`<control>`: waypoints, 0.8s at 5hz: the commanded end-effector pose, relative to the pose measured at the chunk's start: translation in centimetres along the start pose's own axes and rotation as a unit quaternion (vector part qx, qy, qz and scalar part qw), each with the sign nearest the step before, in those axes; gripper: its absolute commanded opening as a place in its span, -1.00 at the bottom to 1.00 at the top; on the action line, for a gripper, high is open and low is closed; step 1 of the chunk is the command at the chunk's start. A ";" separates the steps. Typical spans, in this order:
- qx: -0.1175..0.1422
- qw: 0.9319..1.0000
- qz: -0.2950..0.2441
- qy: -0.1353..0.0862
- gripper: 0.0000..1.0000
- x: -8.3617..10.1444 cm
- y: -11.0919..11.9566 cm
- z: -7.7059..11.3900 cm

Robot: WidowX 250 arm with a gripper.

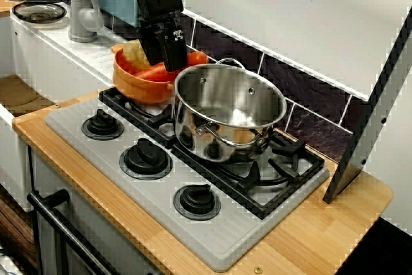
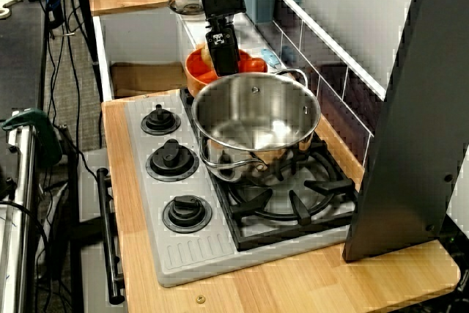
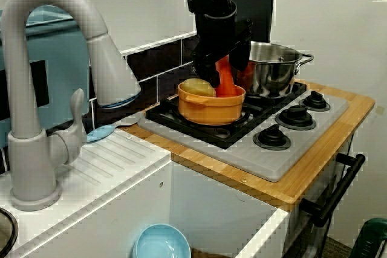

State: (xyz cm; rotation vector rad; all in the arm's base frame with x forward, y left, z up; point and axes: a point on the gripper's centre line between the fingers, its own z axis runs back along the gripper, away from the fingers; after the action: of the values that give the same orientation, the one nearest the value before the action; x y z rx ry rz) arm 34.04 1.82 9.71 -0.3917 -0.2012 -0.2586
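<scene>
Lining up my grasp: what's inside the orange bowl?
An orange carrot and a pale yellow piece lie in the orange bowl. The fingers cover the carrot's middle, and the bowl's bottom is hidden.

The claw (image 1: 172, 64) stands down in the orange bowl (image 1: 138, 89), its fingers open around a carrot (image 1: 154, 72). On the right the steel pot (image 1: 226, 117) stands just beside the bowl and taller than it, which blocks a sideways pass. The tiled wall (image 1: 302, 98) is near behind. On the left, seen from the sink side, the faucet (image 3: 48, 89) rises well apart. The way is open upward and forward over the low knobs (image 1: 145, 158). A dark slanted panel (image 1: 370, 114) closes off the stove's far right end.
</scene>
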 end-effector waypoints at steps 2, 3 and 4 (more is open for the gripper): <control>0.008 1.000 0.009 -0.023 1.00 1.2 0.1 0.6; 0.010 1.000 0.002 -0.028 1.00 1.6 -0.1 0.6; 0.014 0.999 -0.011 -0.032 1.00 1.8 -0.1 0.5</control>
State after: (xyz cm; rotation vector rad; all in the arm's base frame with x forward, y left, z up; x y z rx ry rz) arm 35.05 1.43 9.30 -0.3867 -0.2267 -0.2521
